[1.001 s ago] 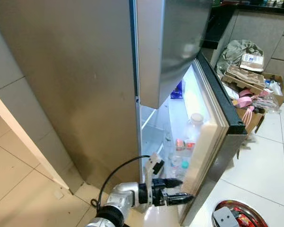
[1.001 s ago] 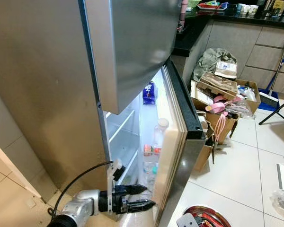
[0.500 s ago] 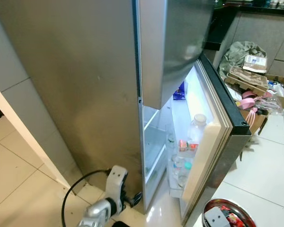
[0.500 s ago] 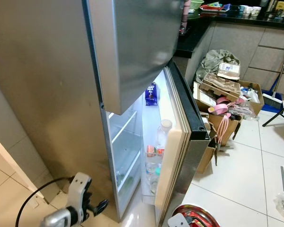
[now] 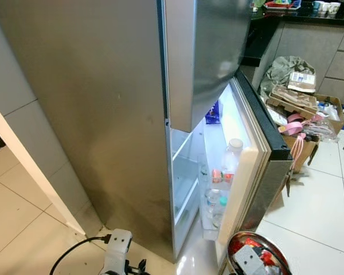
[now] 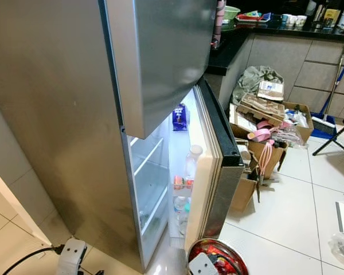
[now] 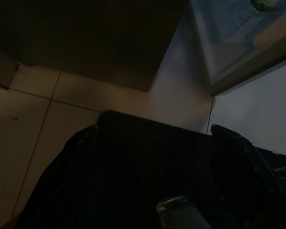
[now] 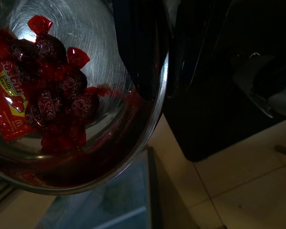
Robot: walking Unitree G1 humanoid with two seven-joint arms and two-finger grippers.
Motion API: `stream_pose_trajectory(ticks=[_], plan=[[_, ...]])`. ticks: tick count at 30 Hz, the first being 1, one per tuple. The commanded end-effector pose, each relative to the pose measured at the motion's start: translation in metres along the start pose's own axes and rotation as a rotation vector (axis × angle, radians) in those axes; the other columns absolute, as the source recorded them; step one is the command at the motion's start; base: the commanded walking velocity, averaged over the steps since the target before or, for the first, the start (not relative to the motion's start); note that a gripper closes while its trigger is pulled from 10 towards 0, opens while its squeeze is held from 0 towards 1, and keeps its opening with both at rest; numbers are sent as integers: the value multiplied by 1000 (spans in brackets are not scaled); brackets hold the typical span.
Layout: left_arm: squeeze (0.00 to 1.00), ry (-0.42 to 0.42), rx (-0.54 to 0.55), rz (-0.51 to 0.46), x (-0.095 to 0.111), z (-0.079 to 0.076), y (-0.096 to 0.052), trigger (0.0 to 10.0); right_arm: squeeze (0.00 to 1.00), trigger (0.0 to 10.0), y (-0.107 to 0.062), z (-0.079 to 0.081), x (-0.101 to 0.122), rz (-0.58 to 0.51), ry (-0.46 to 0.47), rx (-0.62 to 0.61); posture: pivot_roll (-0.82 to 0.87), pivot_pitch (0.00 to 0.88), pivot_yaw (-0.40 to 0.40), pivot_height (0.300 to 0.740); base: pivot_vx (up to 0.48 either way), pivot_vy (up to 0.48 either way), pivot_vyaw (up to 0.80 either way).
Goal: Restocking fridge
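While the fridge stands with its lower door swung open, I can see a clear bottle upright in the door shelf and a blue carton deeper inside. Low by the door's foot, the right gripper pinches the rim of a steel bowl holding red-wrapped sweets. The left arm hangs low over the floor tiles beside the fridge; whether the left gripper is wide or narrow I cannot tell. Cardboard boxes and pink hangers clutter the floor beyond the door.
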State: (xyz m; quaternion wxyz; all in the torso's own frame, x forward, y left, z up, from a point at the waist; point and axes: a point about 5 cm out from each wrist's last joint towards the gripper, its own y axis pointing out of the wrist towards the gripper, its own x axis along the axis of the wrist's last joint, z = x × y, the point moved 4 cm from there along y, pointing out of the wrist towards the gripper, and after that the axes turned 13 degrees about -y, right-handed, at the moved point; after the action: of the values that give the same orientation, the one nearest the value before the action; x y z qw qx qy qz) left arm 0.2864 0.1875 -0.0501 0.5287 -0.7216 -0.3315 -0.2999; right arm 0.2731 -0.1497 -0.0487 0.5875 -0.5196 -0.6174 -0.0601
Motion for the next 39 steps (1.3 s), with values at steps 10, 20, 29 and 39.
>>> stream_pose_trajectory(ticks=[10,20,29,39], plan=[[0,29,28,17,-8,5,-4,10000,0,10000,-5,10,-11,30,-13,31,-134,119,29,740,0,0,0],[0,66,-118,-21,5,-23,5,10000,0,10000,-28,-3,-54,208,66,-93,-133,125,36,740,0,0,0],[0,141,-439,-70,49,-105,25,10000,0,10000,-53,-22,-86,345,155,-264,-141,132,58,740,0,0,0],[0,231,-703,-74,79,-189,28,10000,0,10000,-50,-26,-80,303,168,-305,-166,153,101,740,0,0,0]])
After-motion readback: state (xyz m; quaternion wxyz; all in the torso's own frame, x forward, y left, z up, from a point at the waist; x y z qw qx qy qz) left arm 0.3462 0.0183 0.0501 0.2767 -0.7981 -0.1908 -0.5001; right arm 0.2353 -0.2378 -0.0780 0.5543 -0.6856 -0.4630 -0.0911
